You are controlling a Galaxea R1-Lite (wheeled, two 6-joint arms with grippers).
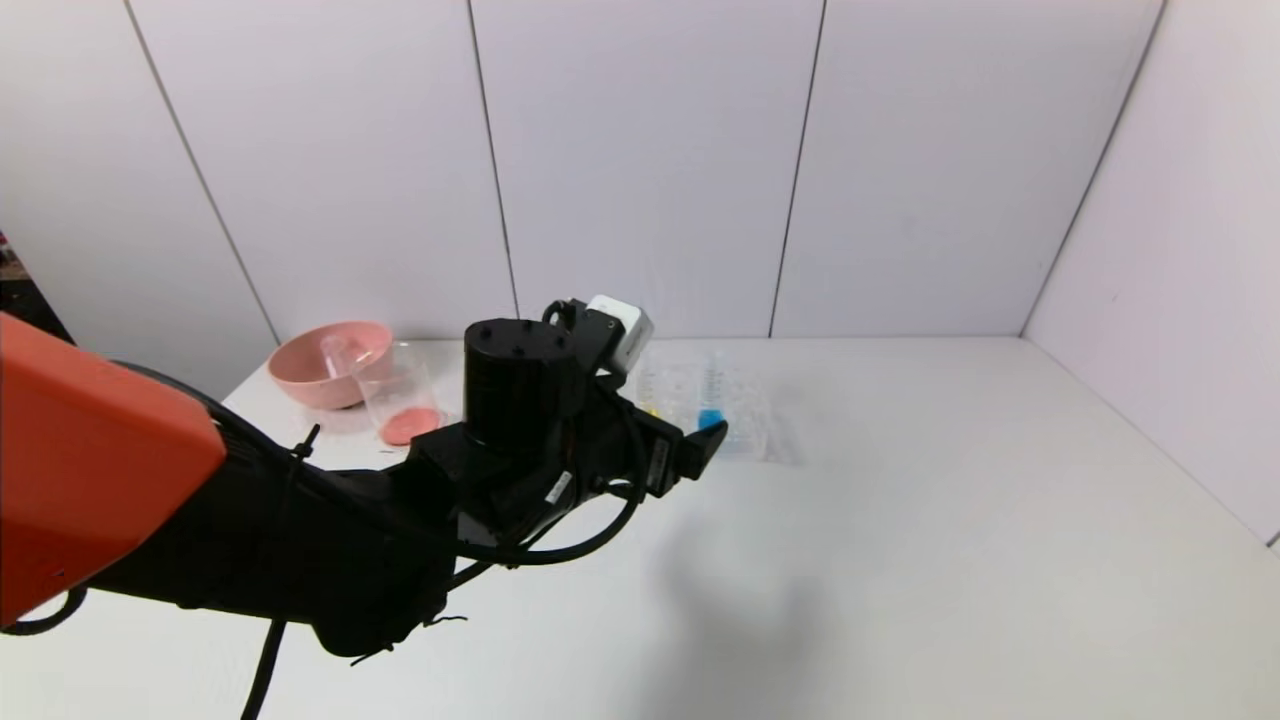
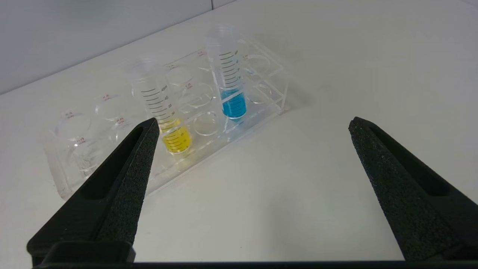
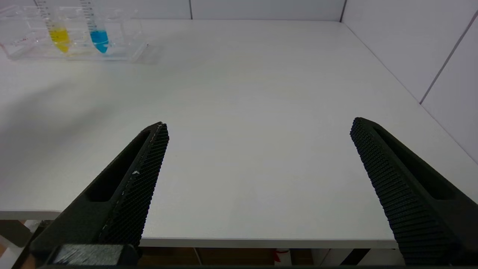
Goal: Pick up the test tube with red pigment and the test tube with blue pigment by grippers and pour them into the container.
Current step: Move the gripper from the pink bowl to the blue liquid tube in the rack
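Two clear graduated tubes stand close in the clear rack (image 2: 261, 108): the wide-open, empty left end effector (image 2: 250, 123) risks bumping the yellow-liquid tube (image 2: 164, 112) while closing on the blue-liquid tube (image 2: 229, 86).

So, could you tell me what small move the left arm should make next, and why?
Probably ease the open left gripper forward around the test tube with blue pigment: it stands upright in the rack ahead, ungrasped, while the container already holds red liquid.

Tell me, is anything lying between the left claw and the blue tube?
Nothing: the left wrist view shows only bare white table between the open left claw and the blue tube in its clear rack.
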